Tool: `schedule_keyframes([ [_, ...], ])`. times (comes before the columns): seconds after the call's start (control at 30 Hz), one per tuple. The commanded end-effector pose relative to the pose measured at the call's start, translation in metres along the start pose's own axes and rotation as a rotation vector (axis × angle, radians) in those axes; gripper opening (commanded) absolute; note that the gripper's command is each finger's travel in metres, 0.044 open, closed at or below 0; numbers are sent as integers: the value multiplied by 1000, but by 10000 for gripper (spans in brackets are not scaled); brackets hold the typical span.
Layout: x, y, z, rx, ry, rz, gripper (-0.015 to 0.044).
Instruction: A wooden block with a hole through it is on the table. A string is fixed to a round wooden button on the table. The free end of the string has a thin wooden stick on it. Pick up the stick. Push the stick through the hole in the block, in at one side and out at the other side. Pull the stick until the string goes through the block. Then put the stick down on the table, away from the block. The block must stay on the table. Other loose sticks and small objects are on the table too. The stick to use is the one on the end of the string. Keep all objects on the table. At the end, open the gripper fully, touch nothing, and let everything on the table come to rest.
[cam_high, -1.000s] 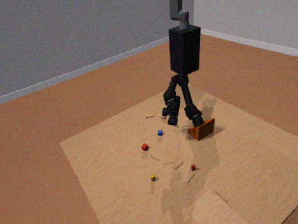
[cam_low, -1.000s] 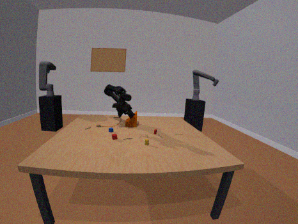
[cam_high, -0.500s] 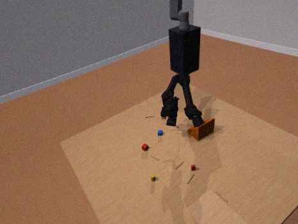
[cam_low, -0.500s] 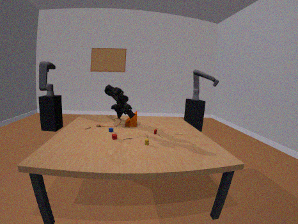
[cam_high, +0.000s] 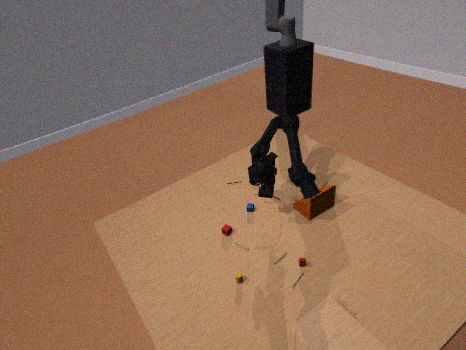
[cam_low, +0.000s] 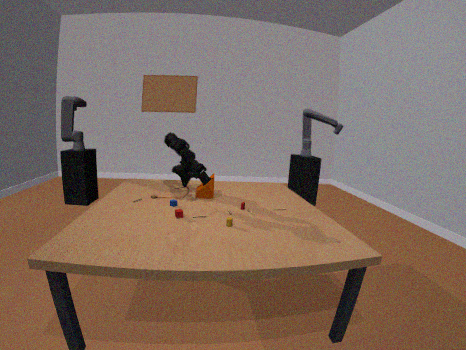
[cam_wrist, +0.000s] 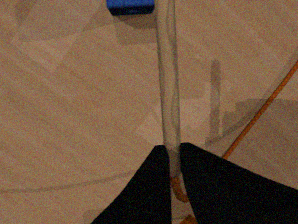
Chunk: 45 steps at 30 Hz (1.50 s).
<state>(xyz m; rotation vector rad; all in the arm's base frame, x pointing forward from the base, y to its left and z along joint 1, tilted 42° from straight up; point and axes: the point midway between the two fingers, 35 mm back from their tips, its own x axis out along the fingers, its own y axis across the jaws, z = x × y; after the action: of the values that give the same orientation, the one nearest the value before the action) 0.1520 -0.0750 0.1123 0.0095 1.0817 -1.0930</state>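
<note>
My gripper (cam_high: 266, 194) (cam_low: 185, 185) (cam_wrist: 171, 153) is shut on the stick. The pale stick (cam_wrist: 168, 75) runs up the wrist view from between the fingertips, above the table. The orange string (cam_wrist: 176, 189) shows at its lower end between the fingers, and a stretch crosses at the right of that view. The round button (cam_low: 154, 197) lies on the table, left of the gripper in the exterior view; the gripper largely hides it in the top view. I cannot make out the block's hole or the stick passing through it.
An orange wedge (cam_high: 320, 202) (cam_low: 205, 190) stands at the arm's foot. A blue cube (cam_high: 250, 207) (cam_low: 173, 203) (cam_wrist: 131, 7) lies near the gripper. A red cube (cam_high: 227, 230), a yellow piece (cam_high: 239, 277), a small red piece (cam_high: 302, 262) and several loose sticks lie farther out.
</note>
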Motion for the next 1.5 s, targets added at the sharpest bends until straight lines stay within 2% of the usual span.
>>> schedule_keyframes([
  [0.0, 3, -2, 2, 5, 10, 6, 0],
  [1.47, 33, -32, 28, 23, 55, 9, 0],
])
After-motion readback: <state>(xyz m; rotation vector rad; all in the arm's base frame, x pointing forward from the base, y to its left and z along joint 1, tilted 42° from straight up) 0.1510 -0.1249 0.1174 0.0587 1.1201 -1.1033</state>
